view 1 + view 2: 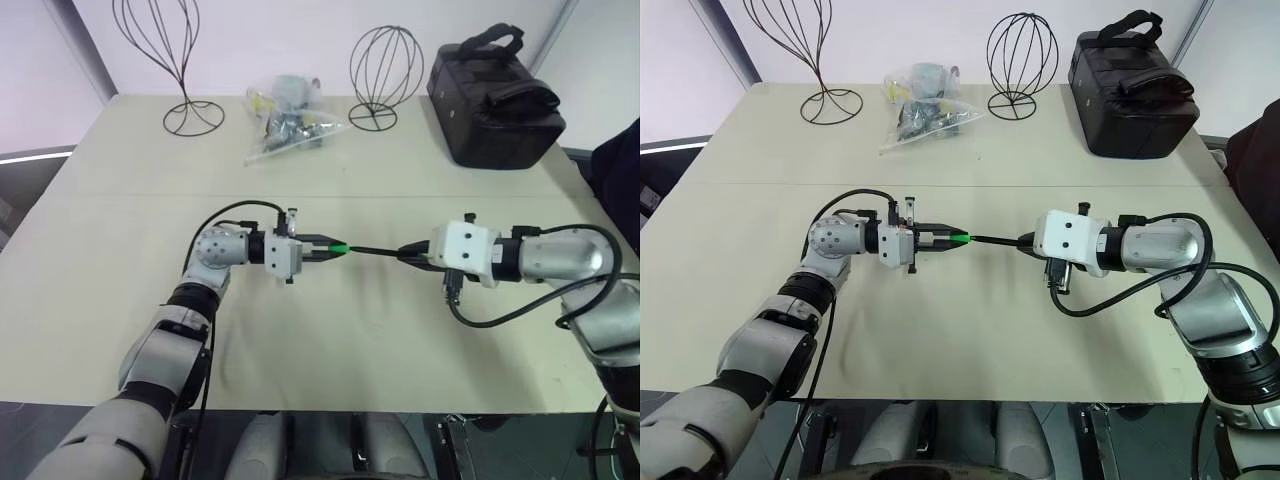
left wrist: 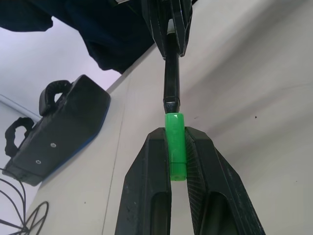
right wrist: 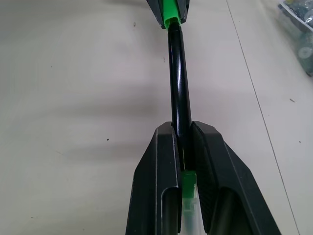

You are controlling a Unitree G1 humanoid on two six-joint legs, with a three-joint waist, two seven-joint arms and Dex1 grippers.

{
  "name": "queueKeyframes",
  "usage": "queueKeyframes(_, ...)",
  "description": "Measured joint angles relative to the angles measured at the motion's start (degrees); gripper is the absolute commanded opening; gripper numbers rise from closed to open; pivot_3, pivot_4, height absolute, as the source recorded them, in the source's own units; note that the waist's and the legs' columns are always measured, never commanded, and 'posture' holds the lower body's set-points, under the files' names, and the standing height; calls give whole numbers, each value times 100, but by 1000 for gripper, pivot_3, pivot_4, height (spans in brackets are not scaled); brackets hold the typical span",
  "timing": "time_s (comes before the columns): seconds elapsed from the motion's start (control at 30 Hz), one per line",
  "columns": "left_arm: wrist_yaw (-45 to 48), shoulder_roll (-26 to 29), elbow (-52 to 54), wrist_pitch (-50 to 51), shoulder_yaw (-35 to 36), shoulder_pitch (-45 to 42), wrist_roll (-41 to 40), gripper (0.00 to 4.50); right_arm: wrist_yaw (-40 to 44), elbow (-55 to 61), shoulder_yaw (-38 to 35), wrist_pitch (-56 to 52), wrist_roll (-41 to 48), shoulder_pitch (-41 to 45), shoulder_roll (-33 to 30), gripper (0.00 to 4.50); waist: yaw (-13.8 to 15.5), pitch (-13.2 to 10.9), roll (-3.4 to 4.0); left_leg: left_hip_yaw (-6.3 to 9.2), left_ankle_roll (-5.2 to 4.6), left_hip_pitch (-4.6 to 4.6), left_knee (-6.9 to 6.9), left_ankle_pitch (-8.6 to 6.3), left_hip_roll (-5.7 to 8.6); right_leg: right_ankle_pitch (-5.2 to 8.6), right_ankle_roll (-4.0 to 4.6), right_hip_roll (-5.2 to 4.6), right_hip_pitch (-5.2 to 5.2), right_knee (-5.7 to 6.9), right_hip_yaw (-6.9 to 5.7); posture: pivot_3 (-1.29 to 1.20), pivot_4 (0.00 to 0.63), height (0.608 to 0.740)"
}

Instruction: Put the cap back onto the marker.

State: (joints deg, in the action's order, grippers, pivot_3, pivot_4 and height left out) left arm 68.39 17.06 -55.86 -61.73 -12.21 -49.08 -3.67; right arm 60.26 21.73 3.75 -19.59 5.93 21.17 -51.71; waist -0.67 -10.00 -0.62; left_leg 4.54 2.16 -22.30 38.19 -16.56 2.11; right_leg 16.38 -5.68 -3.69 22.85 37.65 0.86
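Above the middle of the table, my two grippers face each other. My left gripper [image 1: 325,248] is shut on the small bright green cap [image 1: 339,248], which sticks out past its fingertips [image 2: 195,142]. My right gripper [image 1: 408,254] is shut on the thin black marker [image 1: 375,250], held level and pointing toward the cap. In the left wrist view the cap [image 2: 175,147] lines up with the marker [image 2: 171,73] and meets its end. In the right wrist view the marker [image 3: 178,83] runs from my fingers to the cap [image 3: 170,10], and a green end [image 3: 188,183] shows between my fingers.
The beige table [image 1: 330,340] carries a black bag [image 1: 495,95] at the back right and a clear plastic bag of small items [image 1: 285,125] at the back middle. Two wire stands [image 1: 193,118] [image 1: 372,117] stand beside the plastic bag. A cable loops under my right wrist.
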Motion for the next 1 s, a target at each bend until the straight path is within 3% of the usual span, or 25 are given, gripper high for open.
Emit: queueKeyframes(1.0, -472, 34, 36, 101, -53, 37, 422, 0, -169, 66, 412, -281, -465, 271, 209, 57, -3, 0, 0, 0, 0, 0, 0, 0, 2, 0, 0, 0, 1, 0, 0, 0, 150, 740)
